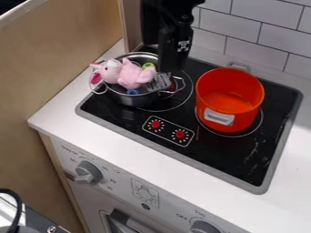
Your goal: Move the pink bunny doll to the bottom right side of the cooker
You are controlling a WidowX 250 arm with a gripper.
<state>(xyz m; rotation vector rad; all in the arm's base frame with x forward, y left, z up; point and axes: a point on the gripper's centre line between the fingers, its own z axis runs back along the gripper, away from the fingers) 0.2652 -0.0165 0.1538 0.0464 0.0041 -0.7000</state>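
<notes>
- Done so far: nothing of the move itself, as far as can be judged; the plush pink bunny doll (129, 73) is seen lying across the round silver metal pot (137, 101), at the upper left of the black glass cooker top (231, 157).
- Left to do: the doll is to be lifted clear of the pot, carried across and set down at the bottom right – that is, on the bare glass below the deep orange-red pot (246, 111).
- Tool: the black two-finger gripper (159, 82) is hung over the silver pot's right side, close beside the doll's body; whether it is set wide, narrow or around the doll cannot be told.
- Dolls: one is counted, its head and ears leaned out over the pot's left rim.
- Pots: two are counted, one silver and one orange-red.
- Small things in the silver pot: two are made out, a green piece (148, 66) and a blue piece (132, 92) (what they are meant to be cannot be told).
- Controls: two red knobs (156, 124) are shown on the glass, and two large grey dials (88, 173) on the front panel.
</notes>
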